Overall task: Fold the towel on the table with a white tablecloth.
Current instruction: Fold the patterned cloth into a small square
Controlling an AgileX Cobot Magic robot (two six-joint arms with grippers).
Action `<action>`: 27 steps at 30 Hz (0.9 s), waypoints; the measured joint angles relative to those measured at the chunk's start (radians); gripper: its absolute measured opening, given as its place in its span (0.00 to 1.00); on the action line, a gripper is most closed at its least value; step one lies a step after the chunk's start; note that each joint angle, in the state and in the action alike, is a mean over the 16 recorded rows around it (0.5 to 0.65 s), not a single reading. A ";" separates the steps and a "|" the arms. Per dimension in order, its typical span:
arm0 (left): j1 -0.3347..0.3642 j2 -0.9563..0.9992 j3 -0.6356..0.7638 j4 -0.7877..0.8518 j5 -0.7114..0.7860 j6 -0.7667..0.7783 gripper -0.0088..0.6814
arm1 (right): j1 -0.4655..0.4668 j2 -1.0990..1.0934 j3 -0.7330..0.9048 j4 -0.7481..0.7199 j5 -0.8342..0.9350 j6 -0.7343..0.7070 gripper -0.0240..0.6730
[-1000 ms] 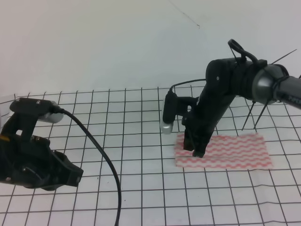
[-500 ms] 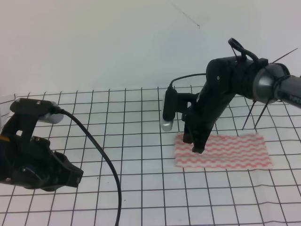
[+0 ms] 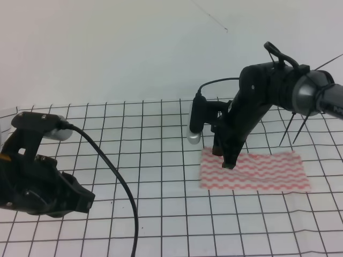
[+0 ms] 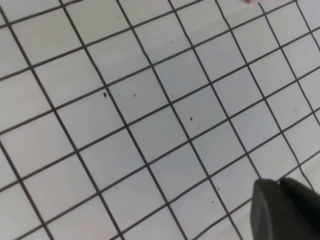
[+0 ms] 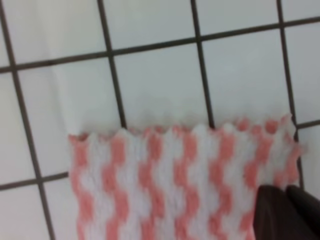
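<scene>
One thin rectangular towel with pink-red wavy stripes on white (image 3: pixel 253 171), one big white tablecloth with a thin black grid (image 3: pixel 161 203) covering the table (image 3: pixel 118 115), two black arms.

Right gripper (image 3: pixel 229 159): hangs over the towel's left end in the high view, tips pointing down near the towel's far-left corner. Tips look close together and nothing is seen between them, but whether they touch the cloth can't be read from that view. In the right wrist view only a dark sliver of a fingertip (image 5: pixel 280 212) shows at the lower right corner, over the striped cloth; jaw gap not readable there, so the opening can't be told. A silver-tipped black cylinder (image 3: pixel 195 124) is mounted on that arm, just left of the gripper, above the tablecloth beside the towel's left edge.

Left gripper (image 3: pixel 80 198): well apart from the towel, far to its left, over bare grid. Left wrist view shows only gridded cloth and a dark fingertip (image 4: pixel 285 210) at the lower right; the opening can't be told, and nothing is seen in its grasp. A black cable (image 3: pixel 115 179) loops from that arm down across the tablecloth.

Towel: lies flat, one wide strip, long side running left-right, no raised corner. Its short edge in the right wrist view (image 5: pixel 180 180) is fuzzy and slightly wavy, lying straight on the grid.
</scene>
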 joint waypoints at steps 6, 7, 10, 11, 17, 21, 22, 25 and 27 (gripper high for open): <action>0.000 0.000 0.000 0.000 -0.001 0.000 0.01 | -0.004 0.013 0.000 0.010 -0.004 0.004 0.04; 0.000 0.000 0.000 0.000 -0.001 0.000 0.01 | -0.004 0.016 0.000 0.013 -0.006 0.005 0.04; 0.000 0.000 0.000 0.000 -0.002 0.000 0.01 | -0.005 0.024 0.000 0.022 -0.016 0.007 0.04; 0.000 0.000 0.000 0.000 -0.002 0.000 0.01 | -0.005 0.026 0.000 0.025 -0.019 0.008 0.05; 0.000 0.000 0.000 0.000 -0.002 0.000 0.01 | -0.005 0.038 0.000 0.038 -0.040 0.017 0.10; 0.000 0.000 0.000 0.000 -0.002 0.000 0.01 | -0.005 0.039 0.000 0.036 -0.052 0.028 0.18; 0.000 0.000 0.000 0.000 -0.002 0.000 0.01 | -0.005 0.038 0.000 0.034 -0.055 0.034 0.21; 0.000 0.000 0.000 0.000 -0.002 0.000 0.01 | -0.005 0.032 0.000 0.016 -0.060 0.065 0.29; 0.000 0.000 0.000 -0.002 -0.002 0.000 0.01 | -0.005 0.022 0.000 -0.013 -0.064 0.100 0.33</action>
